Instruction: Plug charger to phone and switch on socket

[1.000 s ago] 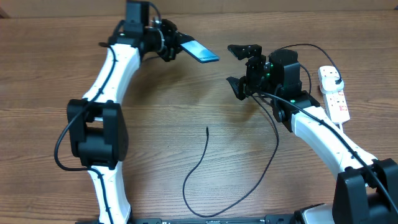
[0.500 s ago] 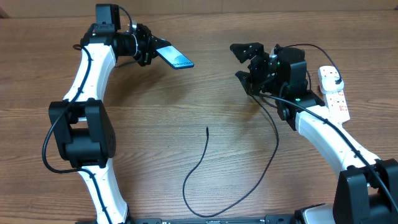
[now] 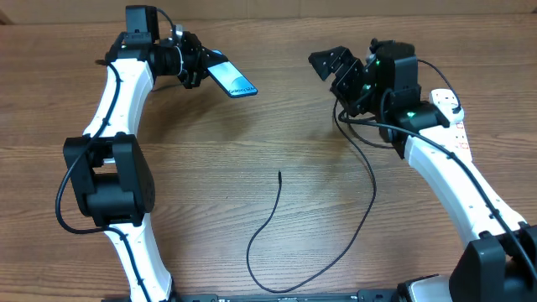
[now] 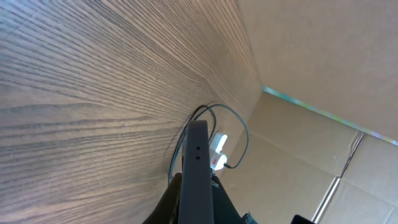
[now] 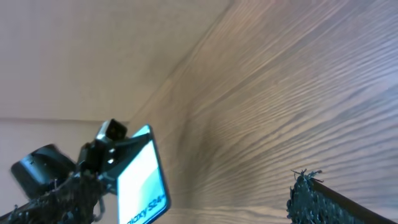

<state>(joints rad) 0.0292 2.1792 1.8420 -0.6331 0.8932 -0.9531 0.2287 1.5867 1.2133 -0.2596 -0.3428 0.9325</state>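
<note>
Wood surface below: left fingers clamp only the phone end, right fingers spread empty, so it may slip.

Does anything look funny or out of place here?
The phone is up off the table, tilted, pinched at one end by the left gripper. The charger lies loose on the table, and its tip is plugged into nothing.
</note>
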